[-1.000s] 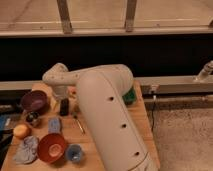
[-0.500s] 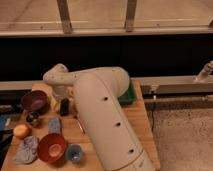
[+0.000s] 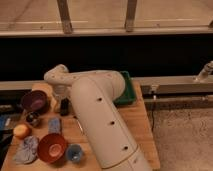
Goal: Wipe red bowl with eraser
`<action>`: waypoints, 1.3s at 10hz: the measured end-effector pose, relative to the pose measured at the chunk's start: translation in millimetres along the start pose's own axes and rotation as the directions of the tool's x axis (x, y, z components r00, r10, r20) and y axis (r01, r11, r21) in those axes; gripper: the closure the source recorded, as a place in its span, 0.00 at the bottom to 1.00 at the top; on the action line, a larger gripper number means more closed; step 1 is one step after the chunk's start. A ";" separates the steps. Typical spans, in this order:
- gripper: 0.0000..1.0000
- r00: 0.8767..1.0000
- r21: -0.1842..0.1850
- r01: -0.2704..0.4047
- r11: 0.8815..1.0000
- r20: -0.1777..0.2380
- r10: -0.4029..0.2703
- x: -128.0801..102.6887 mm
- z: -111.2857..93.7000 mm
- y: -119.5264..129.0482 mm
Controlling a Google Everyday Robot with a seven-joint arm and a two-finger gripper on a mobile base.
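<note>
The arm (image 3: 100, 120) reaches across the table (image 3: 142, 122) from front right to back left, where the gripper (image 3: 62, 96) sits right above the eraser (image 3: 64, 106). Left of the eraser lies the back bowl (image 3: 35, 101); the sponge (image 3: 54, 124) lies just in front of the eraser. At the front edge the front bowl (image 3: 52, 147) rests between a cloth (image 3: 27, 149) on its left and a small cup (image 3: 74, 152) on its right. A tray (image 3: 129, 92) stands at the back, behind the arm.
</note>
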 end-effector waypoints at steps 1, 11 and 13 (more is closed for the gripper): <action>0.41 1.000 -0.001 0.002 1.000 -0.001 -0.002 2.1 0.2 -1.6; 1.00 0.996 -0.023 0.055 0.998 0.075 -0.054 27.7 -93.4 -26.1; 1.00 0.995 -0.024 0.068 0.997 0.081 -0.066 41.9 -122.9 -27.7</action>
